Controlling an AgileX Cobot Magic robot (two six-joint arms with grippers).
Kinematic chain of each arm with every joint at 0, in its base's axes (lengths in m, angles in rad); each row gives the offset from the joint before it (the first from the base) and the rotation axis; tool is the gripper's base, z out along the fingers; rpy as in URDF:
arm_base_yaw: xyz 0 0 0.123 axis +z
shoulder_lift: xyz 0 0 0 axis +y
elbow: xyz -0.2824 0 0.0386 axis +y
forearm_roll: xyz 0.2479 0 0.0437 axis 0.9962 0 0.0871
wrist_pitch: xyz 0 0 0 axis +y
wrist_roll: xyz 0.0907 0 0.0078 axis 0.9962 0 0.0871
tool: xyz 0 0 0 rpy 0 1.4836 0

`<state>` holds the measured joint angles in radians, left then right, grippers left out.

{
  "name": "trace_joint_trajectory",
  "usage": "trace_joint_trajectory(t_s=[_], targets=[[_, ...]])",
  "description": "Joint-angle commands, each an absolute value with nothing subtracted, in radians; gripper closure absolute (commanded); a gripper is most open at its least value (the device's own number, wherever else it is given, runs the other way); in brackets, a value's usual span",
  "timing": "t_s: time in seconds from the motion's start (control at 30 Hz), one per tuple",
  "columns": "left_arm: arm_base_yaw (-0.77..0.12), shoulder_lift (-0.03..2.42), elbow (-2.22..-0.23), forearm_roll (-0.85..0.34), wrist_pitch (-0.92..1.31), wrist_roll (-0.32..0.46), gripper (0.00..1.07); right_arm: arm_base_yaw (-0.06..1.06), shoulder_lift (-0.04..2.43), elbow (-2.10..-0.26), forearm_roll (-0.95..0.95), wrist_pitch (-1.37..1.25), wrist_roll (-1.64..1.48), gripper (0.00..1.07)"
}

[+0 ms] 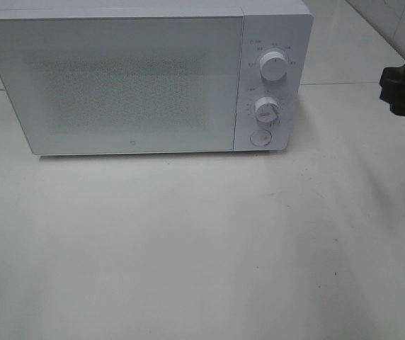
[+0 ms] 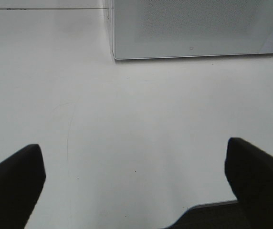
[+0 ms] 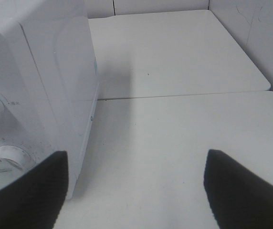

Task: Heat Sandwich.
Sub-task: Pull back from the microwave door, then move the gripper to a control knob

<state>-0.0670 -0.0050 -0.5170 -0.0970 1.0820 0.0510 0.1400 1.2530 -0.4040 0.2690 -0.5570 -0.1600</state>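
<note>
White boxy microwave oven (image 1: 117,78) stands at the back of the pale white desk (image 1: 188,248), door shut. Its control panel (image 1: 273,85) carries two round white dials (image 1: 274,66), one above the other, with a round button (image 1: 260,137) beneath. My left pincer (image 2: 134,145) hangs over the desk in front of the oven's door, black fingers (image 2: 12,186) spread wide, nothing between them. My right pincer (image 3: 136,153) sits beside the oven's panel end, likewise parted and empty. The sandwich appears in no view; I cannot tell its place.

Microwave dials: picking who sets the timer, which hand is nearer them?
Right. The right hand hangs just beside the dials; the left hand sits back from the door, out front.
</note>
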Motion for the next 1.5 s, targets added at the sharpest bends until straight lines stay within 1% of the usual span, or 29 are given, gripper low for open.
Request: trace_joint_trajectory(t_s=[0.03, 0.1, 0.2, 0.27, 0.37, 0.47, 0.53, 0.6, 0.63, 0.7, 0.73, 0.77, 0.87, 0.9, 1.03, 1.13, 1.43, 1.5], targets=[[-0.062, -0.029, -0.515, -0.107, 1.068, 0.046, 0.10, 0.212, 1.284, -0.379, 0.402, -0.674, -0.257, 0.31], [-0.062, -0.029, -0.515, -0.107, 1.068, 0.046, 0.10, 0.231, 1.293, -0.374, 0.427, -0.694, -0.275, 0.31], [-0.062, -0.029, -0.515, -0.107, 1.068, 0.046, 0.10, 0.324, 1.323, -0.371, 0.527, -0.751, -0.330, 0.31], [-0.062, -0.029, -0.515, -0.107, 1.068, 0.046, 0.10, 0.342, 1.331, -0.371, 0.544, -0.764, -0.336, 0.31], [-0.062, -0.029, -0.515, -0.107, 1.068, 0.047, 0.10, 0.423, 1.368, -0.371, 0.612, -0.809, -0.347, 0.31], [-0.062, -0.029, -0.515, -0.107, 1.068, 0.047, 0.10, 0.460, 1.389, -0.371, 0.644, -0.834, -0.352, 0.31], [-0.062, -0.029, -0.515, -0.107, 1.068, 0.047, 0.10, 0.524, 1.422, -0.371, 0.696, -0.876, -0.357, 0.31], [-0.062, -0.029, -0.515, -0.107, 1.068, 0.047, 0.10, 0.542, 1.432, -0.371, 0.711, -0.891, -0.359, 0.31], [-0.062, -0.029, -0.515, -0.107, 1.068, 0.047, 0.10, 0.580, 1.453, -0.371, 0.751, -0.924, -0.371, 0.31], [-0.062, -0.029, -0.515, -0.107, 1.068, 0.047, 0.10, 0.621, 1.474, -0.374, 0.802, -0.954, -0.384, 0.31], [-0.062, -0.029, -0.515, -0.107, 1.068, 0.047, 0.10, 0.621, 1.474, -0.374, 0.802, -0.954, -0.384, 0.31], [-0.062, -0.029, -0.515, -0.107, 1.068, 0.047, 0.10, 0.661, 1.492, -0.376, 0.847, -0.980, -0.393, 0.31], [-0.062, -0.029, -0.515, -0.107, 1.068, 0.047, 0.10, 0.727, 1.529, -0.376, 0.893, -1.035, -0.406, 0.31], [-0.062, -0.029, -0.515, -0.107, 1.068, 0.047, 0.10, 0.727, 1.529, -0.376, 0.893, -1.035, -0.406, 0.31], [-0.062, -0.029, -0.515, -0.107, 1.068, 0.047, 0.10, 0.792, 1.573, -0.379, 0.938, -1.075, -0.407, 0.31], [-0.062, -0.029, -0.515, -0.107, 1.068, 0.047, 0.10, 0.810, 1.586, -0.389, 0.954, -1.077, -0.415, 0.31], [-0.062, -0.029, -0.515, -0.107, 1.068, 0.047, 0.10, 0.818, 1.668, -0.430, 0.927, -1.112, -0.420, 0.31], [-0.062, -0.029, -0.515, -0.107, 1.068, 0.047, 0.10, 0.818, 1.703, -0.466, 0.923, -1.120, -0.420, 0.31]])
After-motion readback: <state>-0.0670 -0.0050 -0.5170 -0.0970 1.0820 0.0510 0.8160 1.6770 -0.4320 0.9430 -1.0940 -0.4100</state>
